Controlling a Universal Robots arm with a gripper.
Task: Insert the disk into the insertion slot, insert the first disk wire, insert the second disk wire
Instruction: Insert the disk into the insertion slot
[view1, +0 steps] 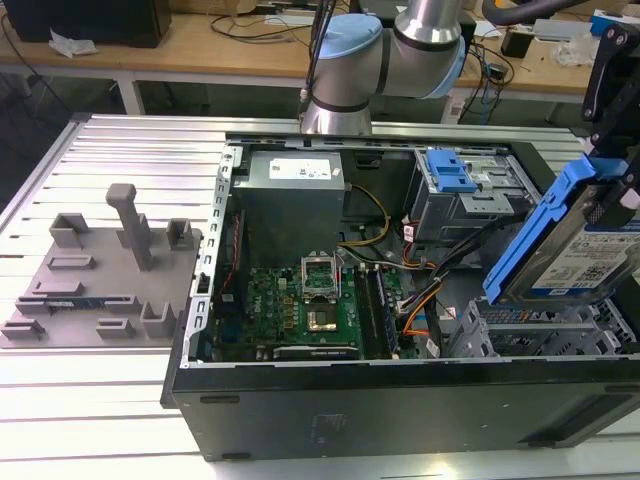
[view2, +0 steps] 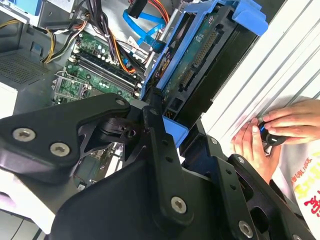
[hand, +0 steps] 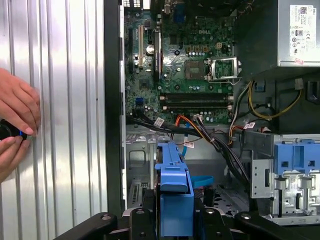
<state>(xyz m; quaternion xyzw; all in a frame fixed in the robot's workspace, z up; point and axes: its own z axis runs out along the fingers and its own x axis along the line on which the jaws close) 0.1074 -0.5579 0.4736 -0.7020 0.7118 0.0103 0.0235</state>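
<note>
Evidently early in the job: at the exterior view's left, a grey fixture plate (view1: 100, 270) lies on the ribbed table (view1: 90, 410) beside the open computer case (view1: 400, 410), whose motherboard (view1: 300, 300) and power supply (view1: 295, 190) are exposed. Farther right stands the taller bay with its blue latch (view1: 450, 170), and orange cables (view1: 420, 300) lie loose inside the case. At the exterior view's right, the disk (view1: 590, 250) in its blue carrier hangs tilted just above the insertion slot (view1: 540, 335), not yet seated in it. In the first wrist view the gripper (hand: 175, 212) is clamped on the carrier's blue frame, a black finger on each side. On this showing none of the three steps is complete: the disk is out of the slot, and neither disk wire can be plugged in until it sits there. A person's hands (hand: 15, 125) rest on a small black control on the table outside the case.
</note>
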